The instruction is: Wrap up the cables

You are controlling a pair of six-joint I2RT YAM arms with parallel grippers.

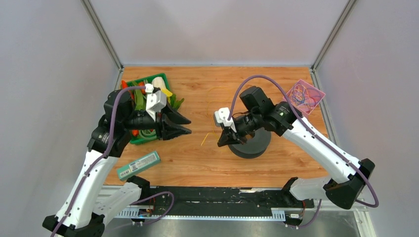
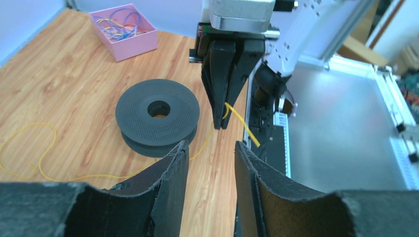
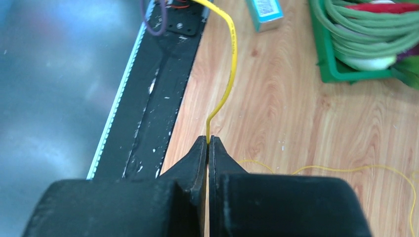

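A thin yellow cable [image 1: 206,138] runs from my right gripper [image 1: 222,143] across the wood, with loops farther back. My right gripper is shut on the yellow cable [image 3: 228,79] near its end, just left of the black spool [image 1: 253,143]. In the left wrist view the right gripper [image 2: 222,124] pinches the cable [image 2: 241,124] beside the spool [image 2: 157,116], and the cable trails left over the table. My left gripper [image 1: 186,125] is open and empty, facing the right gripper from the left. More coloured cables [image 1: 303,97] lie in the pink box [image 1: 316,105].
A green basket [image 1: 143,138] with coiled green beans and vegetables sits under the left arm; it also shows in the right wrist view [image 3: 330,64]. A teal box [image 1: 139,165] lies near the front left. The black rail [image 1: 212,195] runs along the near edge.
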